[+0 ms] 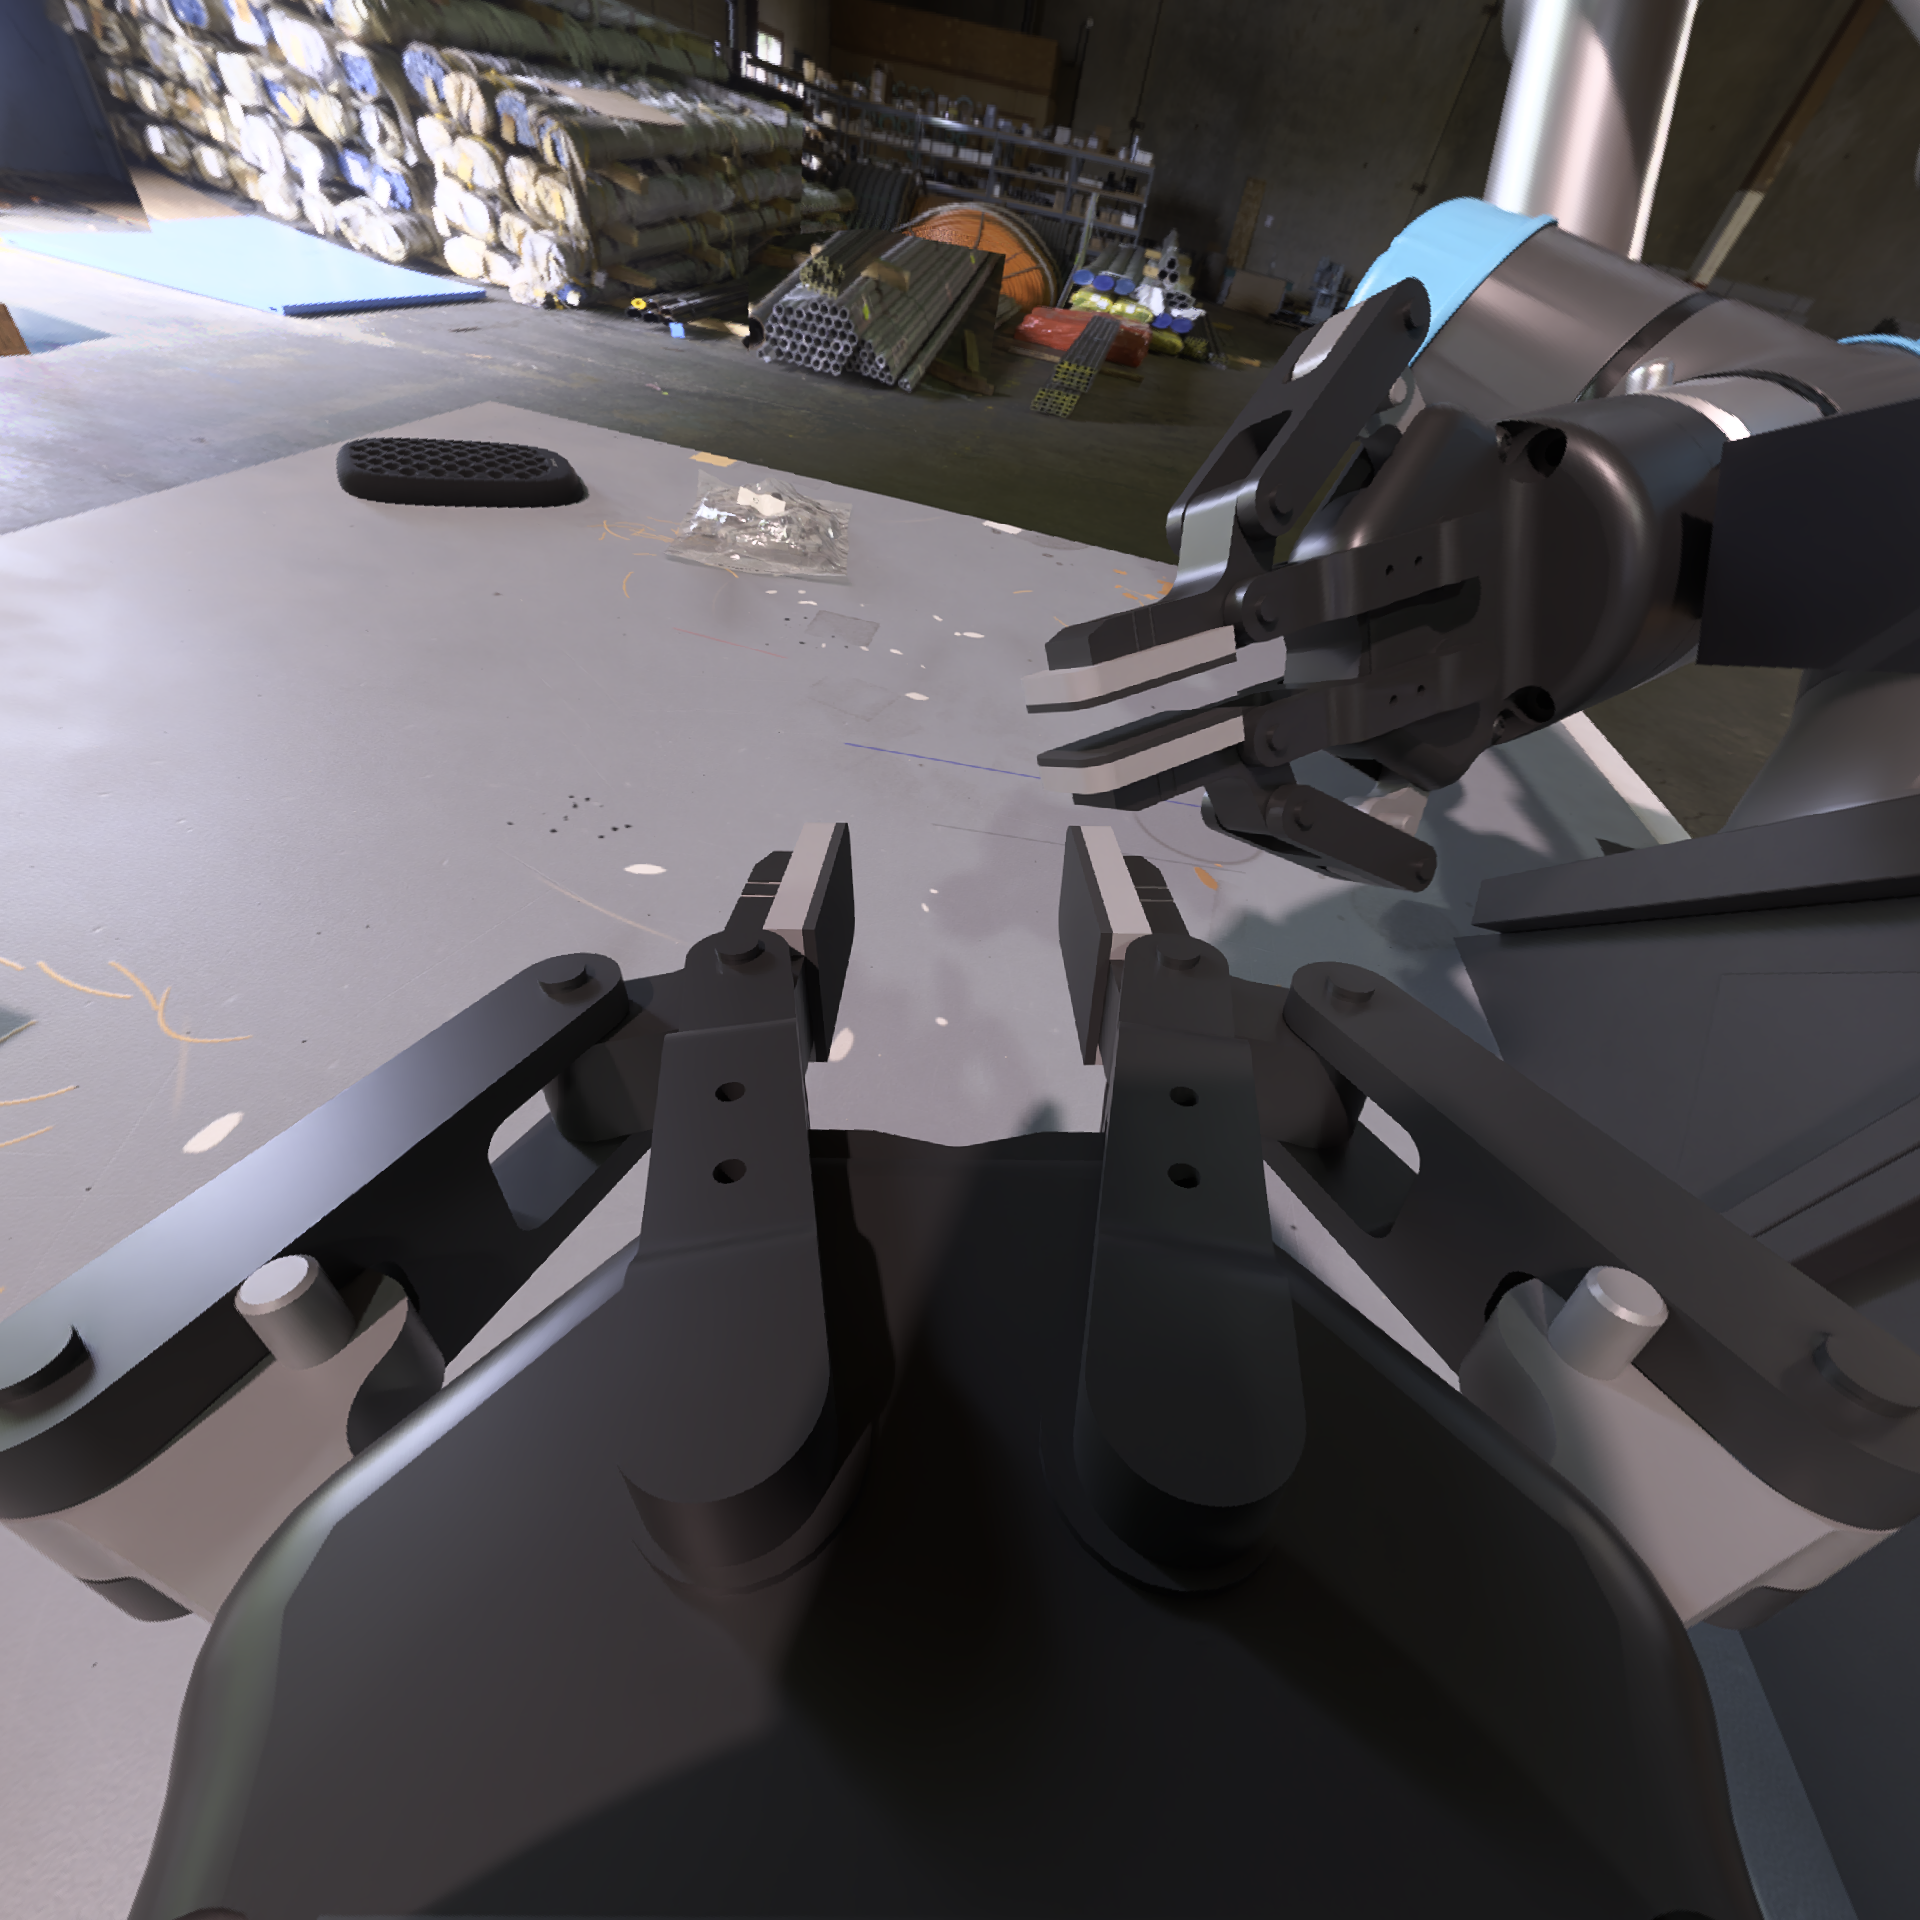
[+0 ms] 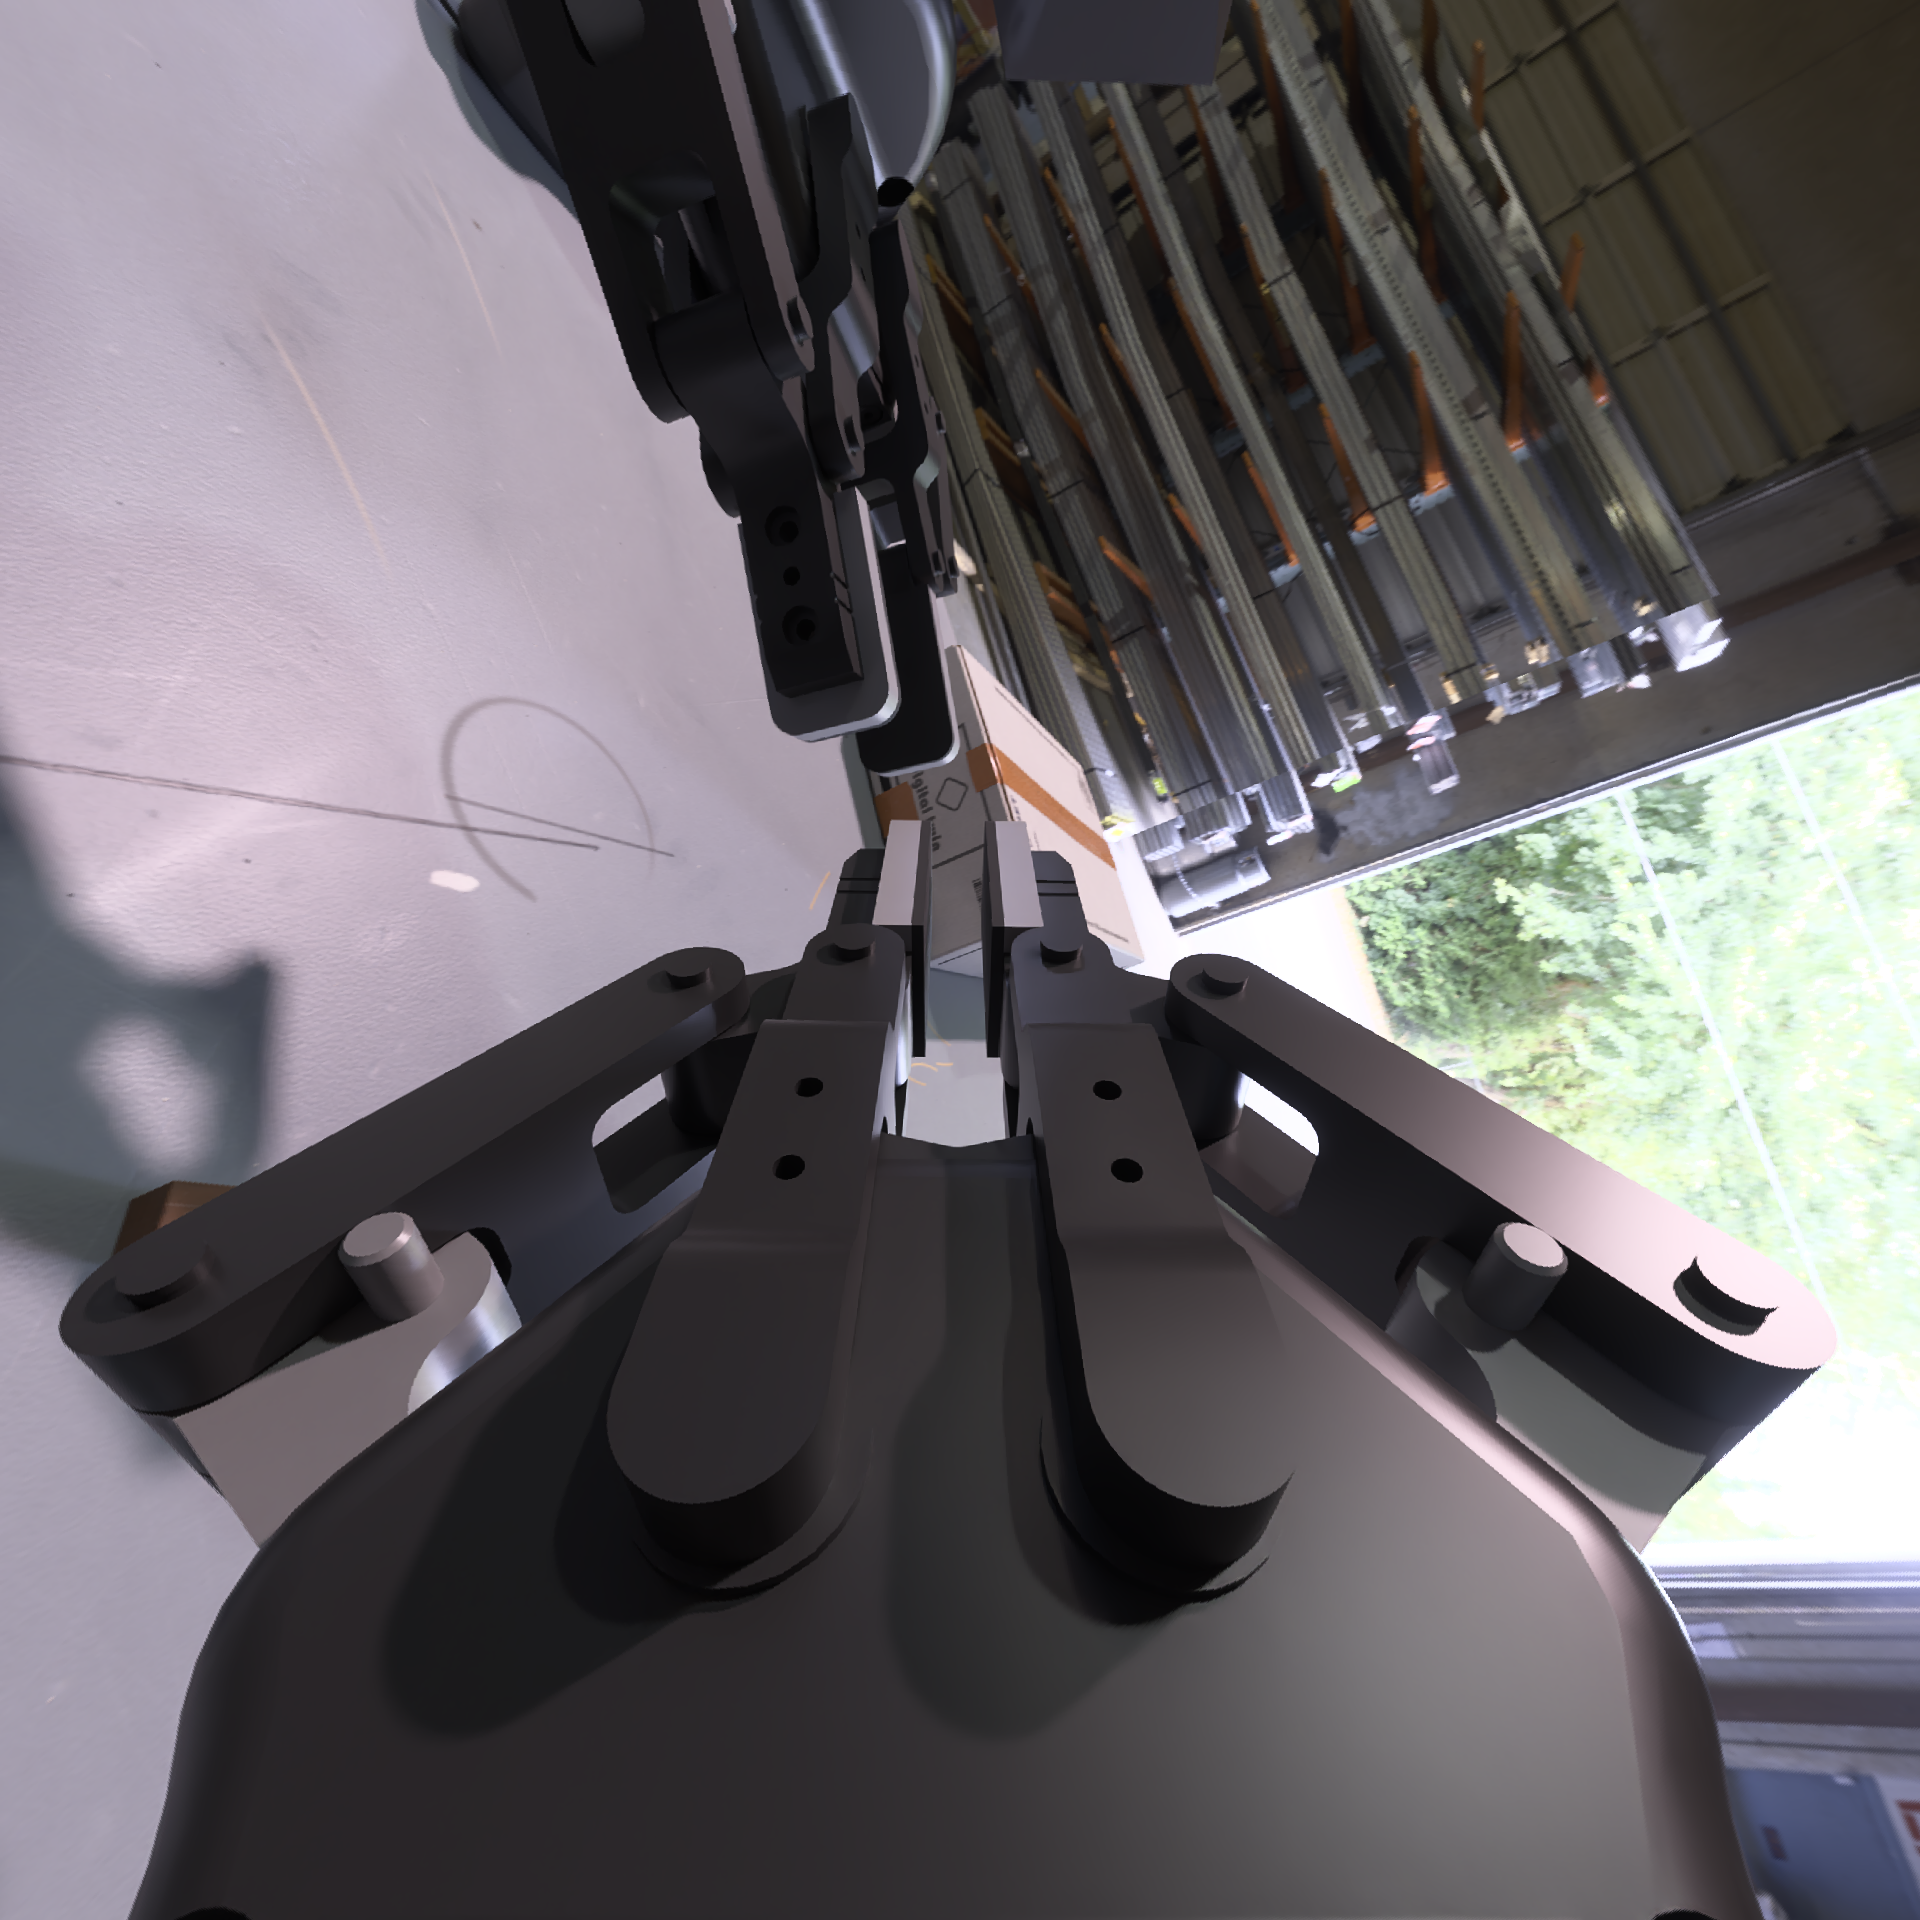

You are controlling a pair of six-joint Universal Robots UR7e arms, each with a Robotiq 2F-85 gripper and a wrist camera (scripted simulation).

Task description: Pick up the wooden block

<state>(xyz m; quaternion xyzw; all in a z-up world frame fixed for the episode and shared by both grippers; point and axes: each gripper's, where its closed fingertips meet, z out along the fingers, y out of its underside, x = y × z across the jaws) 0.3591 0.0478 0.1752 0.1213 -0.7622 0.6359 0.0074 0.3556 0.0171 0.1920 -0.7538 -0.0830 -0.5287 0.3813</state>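
Observation:
A brown, wood-coloured corner (image 2: 154,1214) shows at the left edge of the right wrist view, on the grey table (image 2: 260,468). The rest of it is hidden behind my right gripper's linkage, so I cannot tell whether it is the wooden block. No block shows in the left wrist view. My left gripper (image 1: 958,883) is open and empty, low over the table (image 1: 312,727). My right gripper (image 2: 954,868) is empty, with its jaws only a narrow gap apart. It also shows in the left wrist view (image 1: 1055,717), pointing towards the left gripper. The left gripper (image 2: 862,727) hangs just ahead in the right wrist view.
A black honeycomb mesh piece (image 1: 457,473) and a clear plastic bag of small parts (image 1: 764,525) lie at the far side of the table. A cardboard box (image 2: 1023,800) sits beyond the table edge. The right arm's dark base (image 1: 1662,935) stands at right.

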